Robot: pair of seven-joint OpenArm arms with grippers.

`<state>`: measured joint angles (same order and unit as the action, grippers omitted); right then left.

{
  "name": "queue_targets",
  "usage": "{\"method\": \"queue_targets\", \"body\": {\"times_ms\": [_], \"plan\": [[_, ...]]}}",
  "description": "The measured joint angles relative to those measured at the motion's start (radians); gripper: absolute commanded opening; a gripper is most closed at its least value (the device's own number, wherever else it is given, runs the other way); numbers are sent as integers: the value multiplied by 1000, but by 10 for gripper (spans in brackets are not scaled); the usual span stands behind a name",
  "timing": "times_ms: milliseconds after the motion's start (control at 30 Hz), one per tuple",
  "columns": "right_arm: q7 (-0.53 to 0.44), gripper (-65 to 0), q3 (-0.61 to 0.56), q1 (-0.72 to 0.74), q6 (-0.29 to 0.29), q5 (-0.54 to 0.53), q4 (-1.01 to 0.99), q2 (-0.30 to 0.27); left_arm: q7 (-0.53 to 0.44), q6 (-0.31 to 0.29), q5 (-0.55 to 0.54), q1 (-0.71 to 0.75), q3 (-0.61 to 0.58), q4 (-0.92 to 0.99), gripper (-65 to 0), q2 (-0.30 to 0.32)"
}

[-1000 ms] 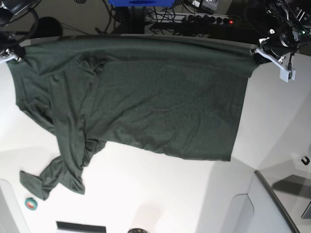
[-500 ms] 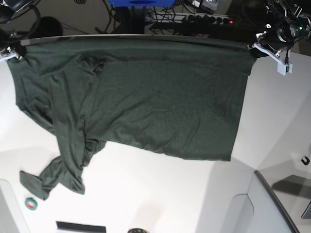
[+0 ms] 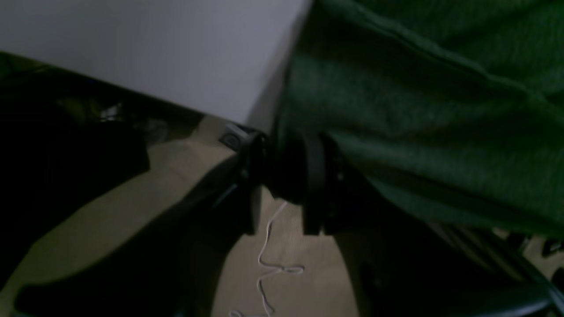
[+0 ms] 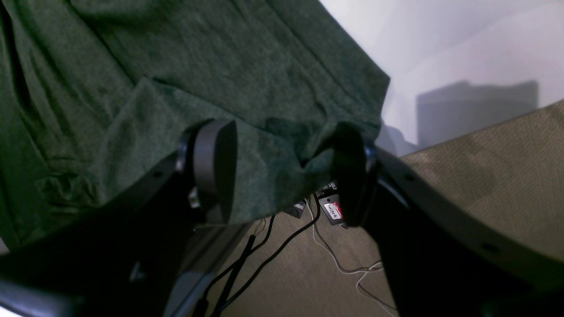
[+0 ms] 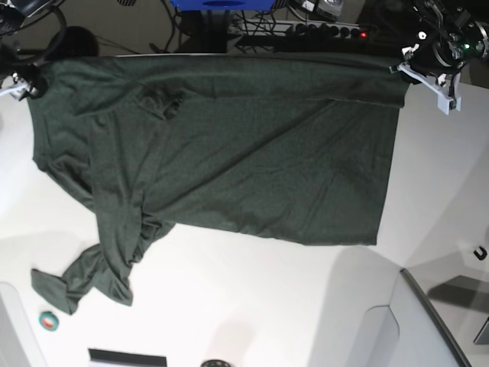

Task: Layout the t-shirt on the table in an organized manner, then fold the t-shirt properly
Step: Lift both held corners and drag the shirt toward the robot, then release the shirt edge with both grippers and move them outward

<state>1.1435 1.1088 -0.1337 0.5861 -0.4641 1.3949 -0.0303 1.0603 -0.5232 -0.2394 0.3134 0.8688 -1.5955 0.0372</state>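
A: Where's the shirt rn?

B: I've got the t-shirt [image 5: 229,145] stretched wide across the far part of the table [image 5: 252,306], top edge pulled taut along the table's far rim btw my two arms. Body lies mostly flat w/ some creases. One sleeve is bunched and twisted near the table's front-left in base view, trailing toward a small teal roll [image 5: 49,322].

A: Left tool?

B: Left tool [image 3: 282,180] sits at the corner of the cloth on base view's right [image 5: 412,73]. In the left wrist view the two dark pads are narrow, close together, w/ the green edge [image 3: 418,110] running right up to them. Looks like it's opening around the shirt corner, tho it's dim there.

A: And right?

B: Right tool [image 4: 282,176] is at the opposite corner, base view's left [image 5: 23,82]. Right wrist view shows the pads spread fairly wide, fabric [image 4: 176,88] draped over and between them; one pad [image 4: 216,167] lies on top of the cloth, other touches the hem. Can't tell if it's truly pinching.

A: Anything else?

B: Cables on the floor [image 4: 308,264] below.
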Motion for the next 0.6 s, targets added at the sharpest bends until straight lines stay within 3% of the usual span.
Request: {"method": "queue_targets", "body": {"times_ms": [133,400,600], "plan": [[0,-317,0,0,0,0,0,0,-1,0,-2,-1,0,-11,-406,0],[-1,-317,0,-3,0,2,27,3,-2,1,-1,-8,6,-14,-138,0],[-109,-315,-8,-39,-2,1,183,19,-1,1,3,-3,9,-110,-104,5]]}}
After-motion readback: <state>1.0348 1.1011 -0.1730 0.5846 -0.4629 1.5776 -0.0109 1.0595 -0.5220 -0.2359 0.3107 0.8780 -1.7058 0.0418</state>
